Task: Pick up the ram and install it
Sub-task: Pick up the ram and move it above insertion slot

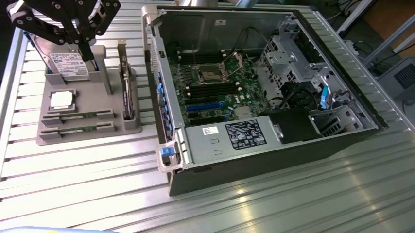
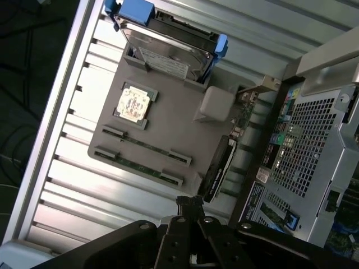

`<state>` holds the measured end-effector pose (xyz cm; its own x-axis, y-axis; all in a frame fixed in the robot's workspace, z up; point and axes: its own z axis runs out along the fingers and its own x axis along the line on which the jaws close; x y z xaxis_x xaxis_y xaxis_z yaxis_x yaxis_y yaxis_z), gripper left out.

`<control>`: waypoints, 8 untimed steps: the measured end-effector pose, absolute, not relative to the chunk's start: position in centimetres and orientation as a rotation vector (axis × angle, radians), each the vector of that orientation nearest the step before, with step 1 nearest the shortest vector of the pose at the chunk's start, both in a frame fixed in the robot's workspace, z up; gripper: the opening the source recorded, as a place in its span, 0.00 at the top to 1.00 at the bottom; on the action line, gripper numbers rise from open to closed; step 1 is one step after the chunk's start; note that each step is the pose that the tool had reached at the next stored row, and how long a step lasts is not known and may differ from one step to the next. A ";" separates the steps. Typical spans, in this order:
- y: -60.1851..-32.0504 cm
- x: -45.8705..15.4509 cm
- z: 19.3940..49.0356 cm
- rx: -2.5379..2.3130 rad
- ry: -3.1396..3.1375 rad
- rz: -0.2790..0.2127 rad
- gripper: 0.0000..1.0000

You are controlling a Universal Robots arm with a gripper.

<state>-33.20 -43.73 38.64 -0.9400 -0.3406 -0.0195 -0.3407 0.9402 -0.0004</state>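
Note:
Two ram sticks lie side by side in slots of a grey holder (image 1: pixel 87 141): one ram stick (image 1: pixel 77 116) (image 2: pixel 147 146) farther from the holder's front edge, the other ram stick (image 1: pixel 77 130) (image 2: pixel 137 166) nearer it. My gripper (image 1: pixel 85 52) (image 2: pixel 190 203) hangs above the holder, over its hard-drive end, well apart from both sticks. Its fingers are shut together with nothing between them. The open computer case (image 1: pixel 259 87) lies at the exterior view's right, with the motherboard (image 1: pixel 220 92) exposed inside.
The holder also carries a silver hard drive (image 1: pixel 68 60) (image 2: pixel 168 53) standing upright, a square processor chip (image 1: pixel 60 99) (image 2: pixel 133 103) and an expansion card (image 1: pixel 127 92) (image 2: pixel 220 168) on edge. The case wall (image 1: pixel 155 87) rises right beside the holder. Ribbed metal table (image 1: pixel 97 184) surrounds everything.

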 end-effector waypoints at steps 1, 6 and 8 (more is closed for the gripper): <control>-43.7 -33.2 38.6 -0.543 3.075 0.004 0.90; -43.7 -33.2 38.6 -0.578 3.070 -0.007 0.90; -43.7 -33.2 38.6 -0.587 3.068 -0.010 0.90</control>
